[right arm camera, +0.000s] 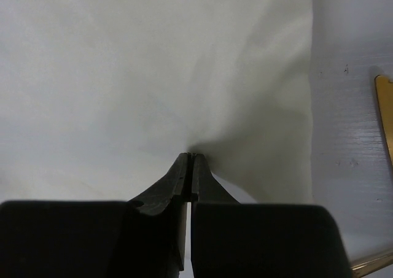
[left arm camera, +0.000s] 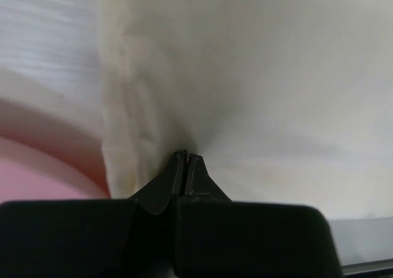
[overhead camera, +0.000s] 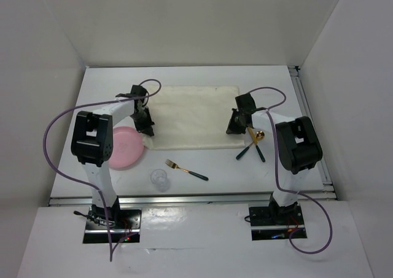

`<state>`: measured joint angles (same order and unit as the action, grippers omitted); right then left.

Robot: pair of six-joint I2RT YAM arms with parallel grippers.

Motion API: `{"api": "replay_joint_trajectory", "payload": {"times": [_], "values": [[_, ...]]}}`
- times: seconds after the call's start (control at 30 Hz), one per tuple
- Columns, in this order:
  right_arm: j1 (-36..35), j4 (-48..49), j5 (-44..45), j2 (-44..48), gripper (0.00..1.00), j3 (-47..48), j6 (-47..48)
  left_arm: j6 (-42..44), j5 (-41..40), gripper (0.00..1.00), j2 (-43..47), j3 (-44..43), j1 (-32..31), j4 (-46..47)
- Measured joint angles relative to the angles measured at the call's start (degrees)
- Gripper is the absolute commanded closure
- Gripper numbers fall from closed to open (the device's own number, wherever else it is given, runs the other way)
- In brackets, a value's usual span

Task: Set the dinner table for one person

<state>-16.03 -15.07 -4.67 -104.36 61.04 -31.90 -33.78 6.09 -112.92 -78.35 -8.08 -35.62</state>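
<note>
— Two pincers, and both look clenched. What are they gripping?

— The same cloth. The left pincer [left arm camera: 186,159] has its jaws pressed together on a pinch of the cream placemat [overhead camera: 193,115] near its left edge, where the fabric bunches into folds. The right pincer [right arm camera: 191,159] is closed just as tightly on the placemat close to its right edge, and creases fan out from the tips.

— How are the arms set?

— From above, each rises from its base at the near edge, bends at the elbow and reaches forward and inward. Both wrists tip down, so the fingers meet the cloth low on its near side, one at each end. A purple cable loops over each arm.

— And the counter [overhead camera: 245,180]?

— Large, flat, matte white, with a metal rail along the right edge and another along the near one. It fills the floor of the white enclosure, and the placemat lies across its far middle.

— What else is on it?

— A pink plate [overhead camera: 123,149] sits just beside the placemat's near-left corner, partly under the left arm; I can't tell whether they touch. A gold fork [overhead camera: 186,170] with a dark handle lies in front of the placemat, with a clear glass [overhead camera: 160,180] near it. Two gold utensils [overhead camera: 253,145] with dark handles lie crossed by the right pincer.
</note>
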Motion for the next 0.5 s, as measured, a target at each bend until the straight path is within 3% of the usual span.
{"api": "replay_joint_trajectory", "payload": {"times": [0.03,0.07,0.17,0.23,0.37,0.4,0.5], "values": [[-0.02,-0.02,0.02,0.00,1.00,0.02,0.00,0.00,-0.94,0.94,0.20,0.02,0.00,-0.87],[-0.02,-0.09,0.02,0.00,1.00,0.07,0.02,-0.02,-1.88,0.80,0.35,0.00,0.00,-1.70],[-0.07,-1.11,0.48,0.07,0.99,0.61,0.26,-0.61,-4.26,0.63,1.53,-0.35,0.00,-4.44],[-0.09,-3.15,0.68,0.33,0.93,1.44,0.63,-1.07,-5.97,0.51,3.85,-0.68,0.02,-6.10],[-0.31,-5.81,0.44,2.36,0.67,3.58,1.55,-1.46,-9.38,0.37,12.26,-1.16,0.61,-8.48],[-0.50,-6.12,0.28,3.21,0.56,4.22,1.90,-1.75,-10.16,0.36,14.78,-1.16,1.14,-9.01],[-1.46,-6.40,-0.92,6.49,0.42,5.79,2.69,-2.75,-13.42,0.27,21.92,0.92,4.04,-9.27]]}}
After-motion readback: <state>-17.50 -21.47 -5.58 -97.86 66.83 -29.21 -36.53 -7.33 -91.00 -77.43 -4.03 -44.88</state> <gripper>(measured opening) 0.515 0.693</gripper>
